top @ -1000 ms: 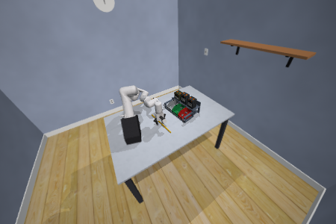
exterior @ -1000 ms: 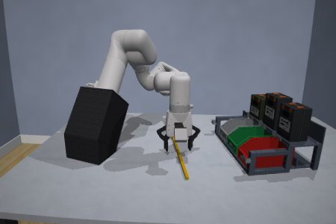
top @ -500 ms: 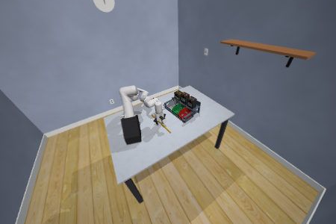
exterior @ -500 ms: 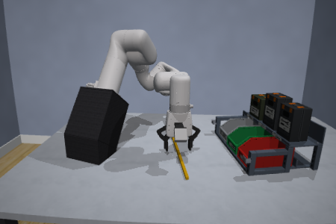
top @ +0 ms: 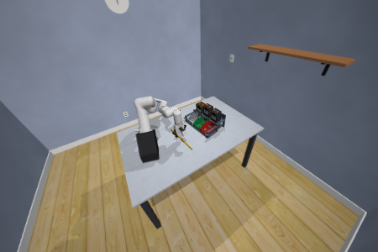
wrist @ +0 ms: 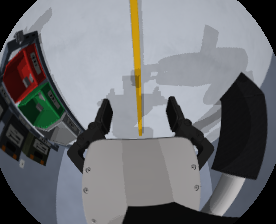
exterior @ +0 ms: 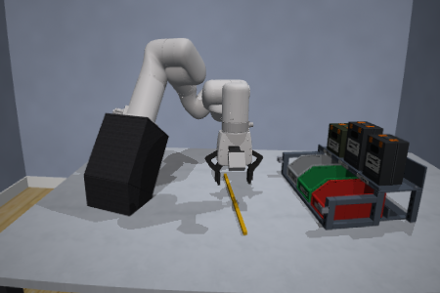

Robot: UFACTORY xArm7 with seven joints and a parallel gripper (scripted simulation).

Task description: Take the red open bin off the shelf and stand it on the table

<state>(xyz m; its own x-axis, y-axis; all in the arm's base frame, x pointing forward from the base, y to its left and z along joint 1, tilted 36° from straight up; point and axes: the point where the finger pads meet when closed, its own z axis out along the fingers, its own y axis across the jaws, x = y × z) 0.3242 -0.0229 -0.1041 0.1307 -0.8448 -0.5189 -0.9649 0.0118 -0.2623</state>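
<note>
The red bin [top: 207,127] [exterior: 344,194] [wrist: 19,75] stands in the lower tier of the grey shelf [exterior: 351,223], at the end nearest the exterior camera. Small grey parts show in it. The green bin [top: 200,122] [exterior: 313,181] [wrist: 43,109] stands beside it, and the light grey bin [exterior: 298,165] [wrist: 66,131] stands beyond the green one. All three sit in a row in the shelf. My gripper [top: 180,133] [exterior: 235,180] [wrist: 139,104] is open and empty. It points down above the table, well to the left of the shelf in the exterior view.
A yellow bar [top: 185,142] [exterior: 237,206] [wrist: 135,40] lies on the table [top: 168,174] [exterior: 147,256], its far end under my gripper. Three dark boxes with orange marks, the nearest one [exterior: 386,160] included, stand on the shelf's upper tier behind the bins. The black arm base [exterior: 122,163] stands left.
</note>
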